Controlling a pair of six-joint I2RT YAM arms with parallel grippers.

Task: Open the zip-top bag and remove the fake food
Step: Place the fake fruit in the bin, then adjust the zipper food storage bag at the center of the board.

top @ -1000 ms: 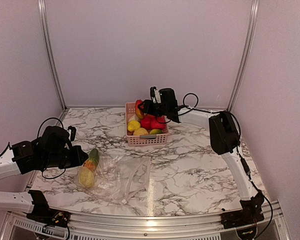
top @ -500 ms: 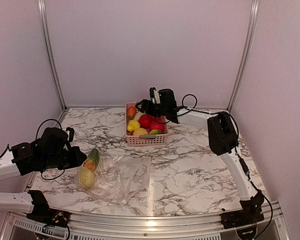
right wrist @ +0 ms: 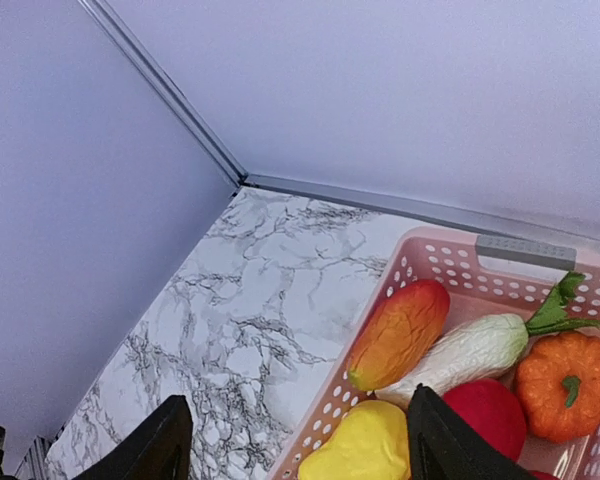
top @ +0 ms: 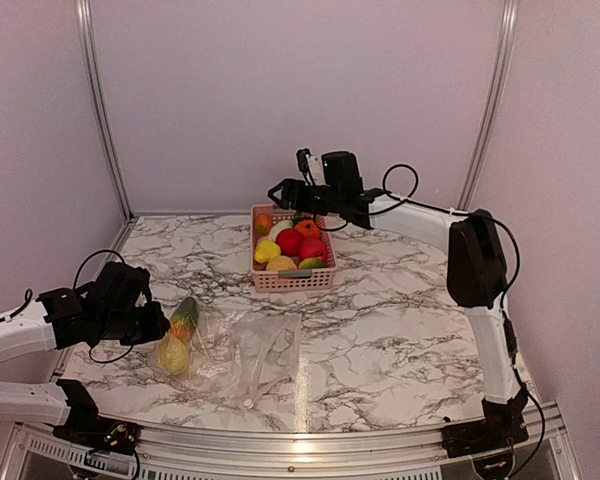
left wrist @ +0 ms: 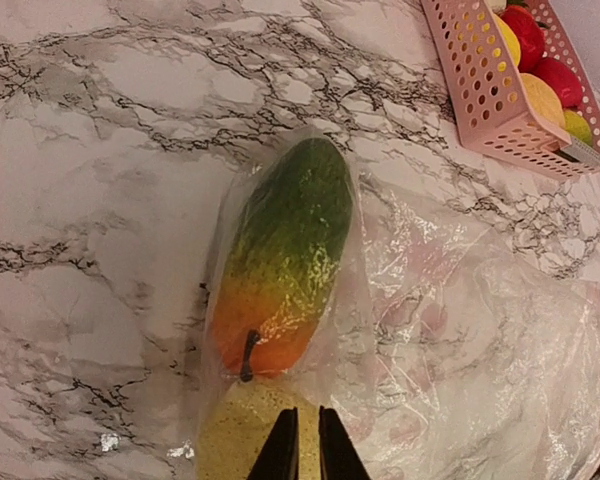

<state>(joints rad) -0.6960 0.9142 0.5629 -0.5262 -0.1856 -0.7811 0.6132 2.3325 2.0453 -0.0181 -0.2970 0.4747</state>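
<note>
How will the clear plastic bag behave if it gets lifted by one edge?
Probably floppy: the zip-top bag lies crumpled and creased. Likely to sag unevenly, since the green-orange fruit and yellow fruit sit bunched at one end.

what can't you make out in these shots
- top view: zip-top bag too small and glary to tell zipped or open
- left wrist: yellow food cut by bottom edge and behind the left jaws; any pinch on plastic unclear
- right wrist: pink basket cut by right and bottom edges
</note>
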